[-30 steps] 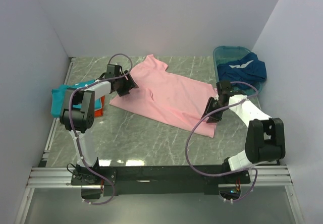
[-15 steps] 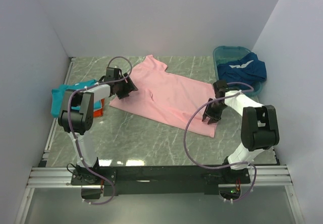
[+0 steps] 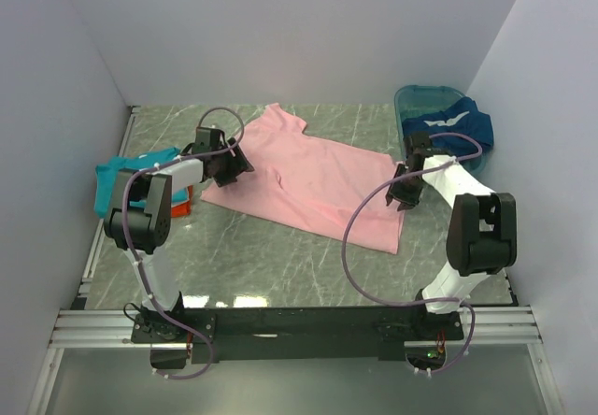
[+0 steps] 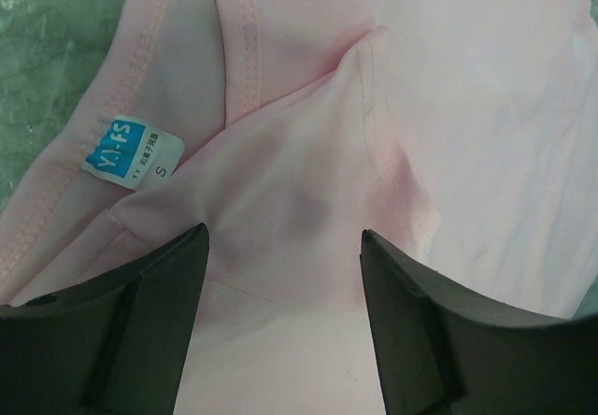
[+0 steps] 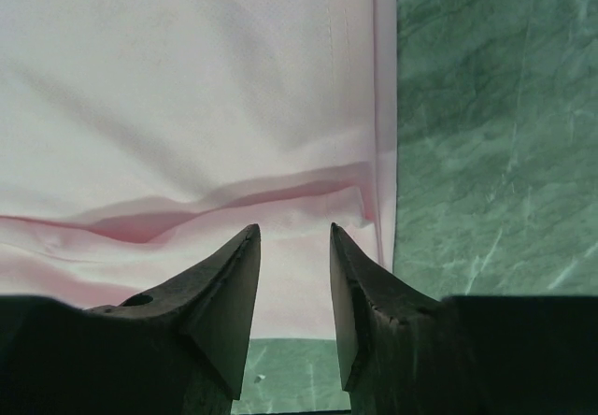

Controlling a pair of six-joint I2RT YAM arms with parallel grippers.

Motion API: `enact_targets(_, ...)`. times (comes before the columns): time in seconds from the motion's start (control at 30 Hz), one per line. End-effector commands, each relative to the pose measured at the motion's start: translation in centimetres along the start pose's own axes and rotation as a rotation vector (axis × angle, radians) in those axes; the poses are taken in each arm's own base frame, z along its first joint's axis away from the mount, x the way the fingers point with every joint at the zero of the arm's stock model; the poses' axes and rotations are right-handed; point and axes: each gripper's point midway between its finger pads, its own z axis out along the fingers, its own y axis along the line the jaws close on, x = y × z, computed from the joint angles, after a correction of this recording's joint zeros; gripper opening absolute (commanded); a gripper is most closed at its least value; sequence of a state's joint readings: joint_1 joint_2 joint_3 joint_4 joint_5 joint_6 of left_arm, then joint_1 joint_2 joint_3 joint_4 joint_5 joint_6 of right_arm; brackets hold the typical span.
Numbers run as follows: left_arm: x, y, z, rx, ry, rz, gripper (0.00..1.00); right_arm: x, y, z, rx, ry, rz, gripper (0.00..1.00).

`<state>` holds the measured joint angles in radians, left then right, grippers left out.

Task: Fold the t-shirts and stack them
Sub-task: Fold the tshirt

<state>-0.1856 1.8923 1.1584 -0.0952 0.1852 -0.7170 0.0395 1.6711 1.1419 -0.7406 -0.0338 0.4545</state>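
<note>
The light pink t-shirt [image 3: 308, 177] lies spread flat in the middle of the worktop [image 3: 280, 265], with a teal t-shirt [image 3: 117, 177] and an orange t-shirt [image 3: 182, 206] at the left edge and a dark blue t-shirt [image 3: 448, 127] in the basin [image 3: 420, 94] at the far right corner. The left gripper [image 4: 280, 237] is over its collar by the label [image 4: 131, 149], jaws wide and gripping nothing. The right gripper [image 5: 294, 233] is at its right edge over a crease [image 5: 187, 211], jaws narrowly apart and holding nothing.
</note>
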Motion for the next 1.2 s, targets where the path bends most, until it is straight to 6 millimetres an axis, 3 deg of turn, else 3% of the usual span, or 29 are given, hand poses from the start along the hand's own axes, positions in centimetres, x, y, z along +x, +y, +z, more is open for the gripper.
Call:
enact_targets(0.0, -1.7, -2.4, -2.2, 0.034, -0.052, 0.053, 0.72, -0.6, 0.7, -2.8, -0.018, -0.070, -0.027, 0.43)
enact_targets(0.17, -3.4, -4.7, -3.9, 0.063, -0.095, 0.075, 0.72, 1.1, 3.1, -4.3, -0.096, -0.066, -0.080, 0.43)
enact_targets(0.3, -3.8, -5.5, -4.1, 0.082, -0.110, 0.073, 0.73, 2.8, 5.1, -3.3, -0.213, -0.003, -0.073, 0.43)
enact_targets(0.5, -1.1, -4.1, -2.1, 0.086, -0.033, 0.037, 0.72, 4.3, 6.2, -0.6, -0.259, 0.100, -0.072, 0.43)
enact_targets(0.73, 1.2, -1.7, -1.0, 0.045, 0.013, 0.031, 0.72, 6.7, 5.1, 2.2, -0.223, 0.203, -0.070, 0.42)
enact_targets(0.83, 1.9, 0.5, -0.6, -0.054, 0.026, 0.029, 0.73, 8.2, 4.2, 2.8, -0.203, 0.257, -0.065, 0.42)
enact_targets(0.97, 3.6, 3.3, -1.0, -0.155, 0.056, 0.034, 0.73, 10.7, 2.2, 3.0, -0.136, 0.329, -0.053, 0.41)
enact_targets(1.13, 5.2, 4.2, -2.6, -0.159, 0.068, 0.023, 0.72, 13.5, -0.6, 2.3, -0.052, 0.373, -0.036, 0.41)
enact_targets(1.17, 6.2, 4.9, -2.8, -0.171, 0.084, 0.022, 0.72, 14.1, -1.0, 2.1, -0.041, 0.387, -0.031, 0.41)
